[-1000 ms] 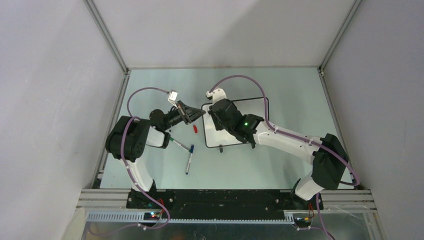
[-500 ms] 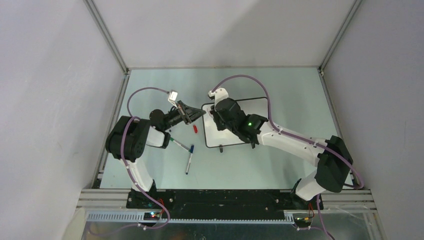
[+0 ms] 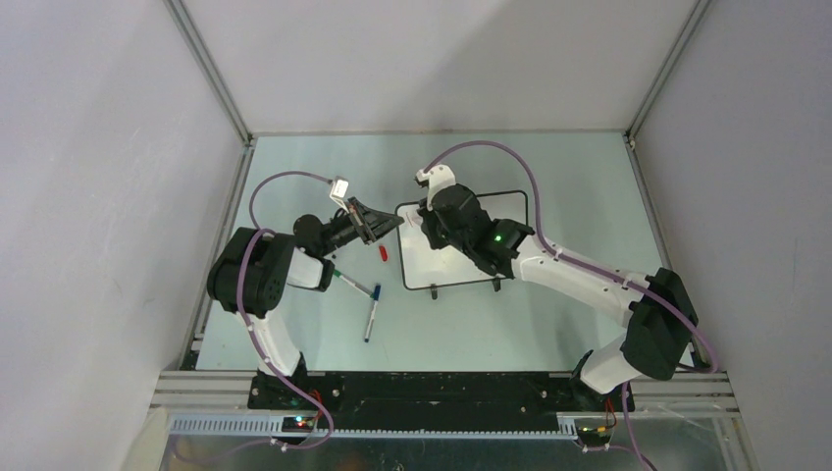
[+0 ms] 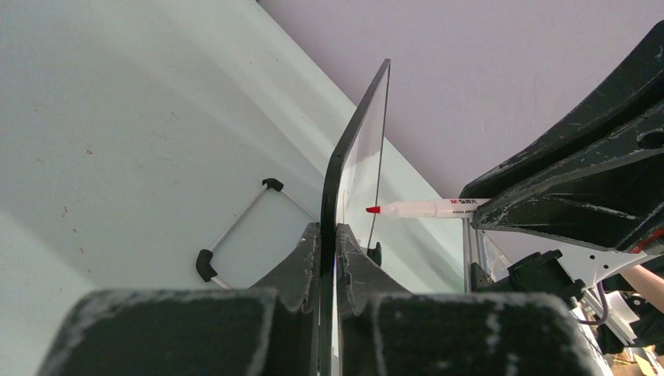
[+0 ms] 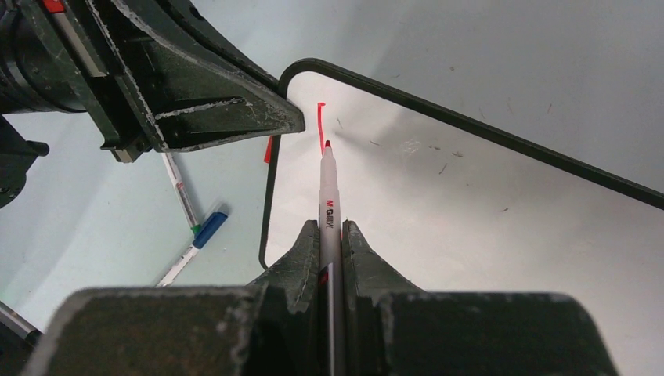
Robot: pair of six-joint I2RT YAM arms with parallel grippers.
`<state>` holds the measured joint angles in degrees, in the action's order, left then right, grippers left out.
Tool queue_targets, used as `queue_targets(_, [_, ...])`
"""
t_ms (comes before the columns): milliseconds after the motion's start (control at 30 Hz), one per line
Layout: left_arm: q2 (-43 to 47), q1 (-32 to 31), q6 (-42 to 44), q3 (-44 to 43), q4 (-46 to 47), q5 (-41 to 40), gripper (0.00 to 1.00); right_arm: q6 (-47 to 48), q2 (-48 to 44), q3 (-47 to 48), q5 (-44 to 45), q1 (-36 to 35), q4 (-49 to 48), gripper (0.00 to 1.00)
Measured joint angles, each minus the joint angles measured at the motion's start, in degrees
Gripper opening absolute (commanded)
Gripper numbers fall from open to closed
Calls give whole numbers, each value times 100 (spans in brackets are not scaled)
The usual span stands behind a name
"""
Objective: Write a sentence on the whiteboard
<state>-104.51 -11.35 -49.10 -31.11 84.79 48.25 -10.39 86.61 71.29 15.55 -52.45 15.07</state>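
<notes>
The whiteboard (image 3: 432, 267) lies in the middle of the table, white with a thin black frame. My left gripper (image 3: 393, 223) is shut on its left edge; in the left wrist view the whiteboard (image 4: 357, 149) runs edge-on between my fingers (image 4: 307, 254). My right gripper (image 5: 330, 235) is shut on a red marker (image 5: 327, 192). Its tip hovers just off the whiteboard (image 5: 470, 211) near the top left corner. One short red stroke (image 5: 320, 121) is the only writing of the sentence that shows. The marker (image 4: 419, 208) also shows from the side.
A red cap (image 3: 384, 252) lies just left of the board. A green-capped pen (image 3: 353, 285) and a blue-capped pen (image 3: 371, 316) lie in front of my left arm. My right arm (image 3: 569, 275) reaches across the board's right half. Frame rails border the table.
My right gripper has shifted slightly toward the far side and the right with the marker, and its elbow has swung right. The left gripper and the board have stayed put.
</notes>
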Motion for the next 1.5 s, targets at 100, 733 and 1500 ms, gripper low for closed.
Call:
queue_targets(100, [0, 0, 0, 0, 0, 0, 0, 0, 9, 0, -24, 31, 2, 0])
queue_targets(733, [0, 0, 0, 0, 0, 0, 0, 22, 203, 74, -210, 55, 2, 0])
queue_targets(1500, [0, -4, 2, 0, -7, -9, 0, 63, 319, 201, -197, 118, 2, 0])
